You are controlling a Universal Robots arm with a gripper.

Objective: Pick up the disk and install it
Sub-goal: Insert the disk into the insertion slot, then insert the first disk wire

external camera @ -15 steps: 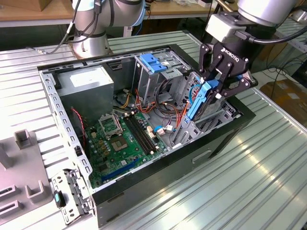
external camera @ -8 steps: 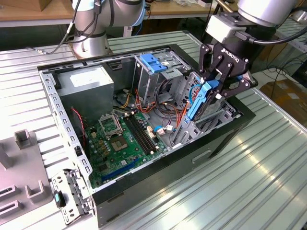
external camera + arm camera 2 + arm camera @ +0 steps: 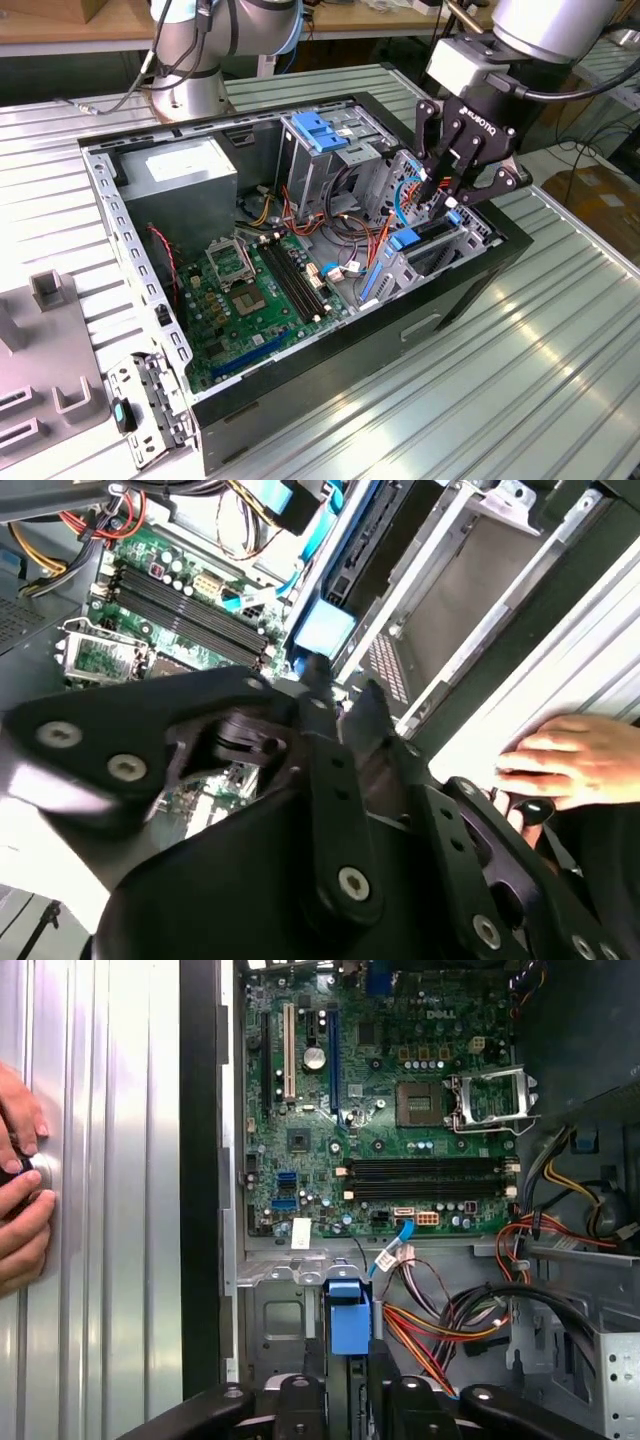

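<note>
The disk [image 3: 437, 240] stands on edge in the drive cage at the exterior view's right side of the open computer case [image 3: 330, 380]. It is dark, with blue plastic rails. My gripper [image 3: 447, 200] reaches down onto its upper edge from above, fingers closing on it. In the first wrist view the blue rail end of the disk [image 3: 349, 1325] sticks out just past my gripper [image 3: 347, 1400]. The second wrist view shows the black fingers [image 3: 318, 680] close together at the disk's blue end [image 3: 322, 630], above the metal bay.
A green motherboard [image 3: 250, 290] lies in the case floor, with a grey power supply [image 3: 185, 165] at the back. A bare blue bracket [image 3: 318, 130] tops the upper cage. Loose cables [image 3: 450, 1320] run beside the bay. A person's hand [image 3: 20, 1200] rests on the ribbed table [image 3: 520, 380].
</note>
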